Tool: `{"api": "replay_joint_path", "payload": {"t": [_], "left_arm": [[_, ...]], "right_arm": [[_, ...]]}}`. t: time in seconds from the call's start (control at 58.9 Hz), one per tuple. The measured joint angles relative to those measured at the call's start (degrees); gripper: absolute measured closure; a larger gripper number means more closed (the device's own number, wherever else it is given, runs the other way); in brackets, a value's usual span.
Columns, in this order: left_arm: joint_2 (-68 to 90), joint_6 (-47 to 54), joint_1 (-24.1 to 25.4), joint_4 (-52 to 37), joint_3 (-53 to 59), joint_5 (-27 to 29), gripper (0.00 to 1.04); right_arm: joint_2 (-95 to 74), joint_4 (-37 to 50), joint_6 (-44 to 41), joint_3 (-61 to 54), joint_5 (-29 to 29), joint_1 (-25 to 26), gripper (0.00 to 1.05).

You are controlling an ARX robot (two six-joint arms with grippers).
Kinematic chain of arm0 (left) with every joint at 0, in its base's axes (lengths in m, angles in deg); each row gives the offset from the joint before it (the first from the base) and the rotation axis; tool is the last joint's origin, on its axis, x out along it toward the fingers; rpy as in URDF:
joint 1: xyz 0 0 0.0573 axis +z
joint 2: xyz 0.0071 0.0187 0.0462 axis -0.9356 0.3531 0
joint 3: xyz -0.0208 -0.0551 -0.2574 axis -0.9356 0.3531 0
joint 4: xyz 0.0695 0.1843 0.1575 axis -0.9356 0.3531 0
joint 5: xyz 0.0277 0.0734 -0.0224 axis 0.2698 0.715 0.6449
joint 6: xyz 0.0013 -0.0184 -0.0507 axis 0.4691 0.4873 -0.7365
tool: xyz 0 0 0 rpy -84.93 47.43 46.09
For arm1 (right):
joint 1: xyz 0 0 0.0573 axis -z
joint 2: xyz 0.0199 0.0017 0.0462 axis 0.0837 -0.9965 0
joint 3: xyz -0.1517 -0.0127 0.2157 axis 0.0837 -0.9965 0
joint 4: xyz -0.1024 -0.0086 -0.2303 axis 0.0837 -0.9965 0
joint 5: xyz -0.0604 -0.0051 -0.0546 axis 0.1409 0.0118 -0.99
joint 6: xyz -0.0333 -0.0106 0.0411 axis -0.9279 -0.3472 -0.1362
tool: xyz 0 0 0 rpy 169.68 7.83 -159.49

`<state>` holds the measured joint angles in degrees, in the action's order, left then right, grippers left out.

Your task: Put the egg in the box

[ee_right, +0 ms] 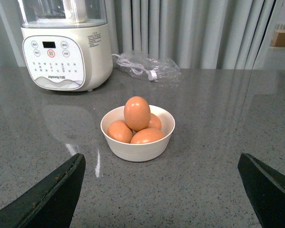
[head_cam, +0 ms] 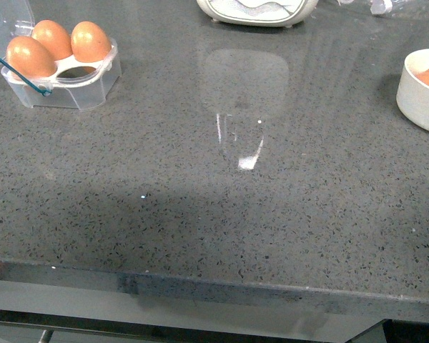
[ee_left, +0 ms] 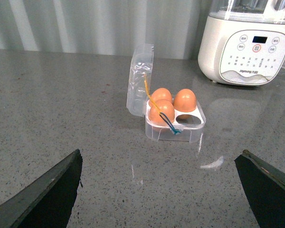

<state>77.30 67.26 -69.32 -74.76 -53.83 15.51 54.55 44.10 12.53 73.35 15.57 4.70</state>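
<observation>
I am reading both arms as idle above the grey countertop (head_cam: 222, 214).

The right gripper (ee_right: 161, 156) is standing wide open and carrying nothing. It is facing the white bowl (ee_right: 137, 151). The left gripper (ee_left: 160, 153) is likewise spread wide and empty, and it is facing the box (ee_left: 154, 132).

The egg (ee_right: 137, 113) I am targeting is sitting upright on top of 3 other eggs in the bowl, well apart from the box. The box is holding 3 eggs, with its clear lid (ee_left: 140, 78) standing open. 1 slot (ee_left: 190, 118) is showing empty.

Procedure for the pick, as I am judging it:
1. I am centring the right jaws over the top egg, since it is the most exposed.
2. I am planning a gentle closure across its widest part, because the shell is smooth and brittle.
3. I am planning a straight lift, so the neighbouring eggs are not disturbed.

Limits of view:
- Neither arm is appearing in the front view.
- The front view is cutting off the bowl and the lid at its edges.
- Each wrist view is showing only the fingertips.
- Eggs lower in the bowl may be hidden.
- The front egg is partly masking the egg behind it.
</observation>
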Motion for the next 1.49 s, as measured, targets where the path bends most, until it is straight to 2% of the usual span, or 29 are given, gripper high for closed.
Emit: {"api": "replay_joint_path", "payload": {"t": [1.392,1.426,1.494], "left_arm": [[0.00,0.00,0.00,0.00,0.00,-0.02,0.07],[0.00,0.00,0.00,0.00,0.00,0.00,0.07],[0.00,0.00,0.00,0.00,0.00,-0.02,0.07]], "right_arm": [[0.00,0.00,0.00,0.00,0.00,0.02,0.07],[-0.20,-0.26,-0.02,0.04,-1.33,-0.35,0.07],[-2.32,-3.21,0.52,1.25,-12.02,-4.02,0.07]]}}
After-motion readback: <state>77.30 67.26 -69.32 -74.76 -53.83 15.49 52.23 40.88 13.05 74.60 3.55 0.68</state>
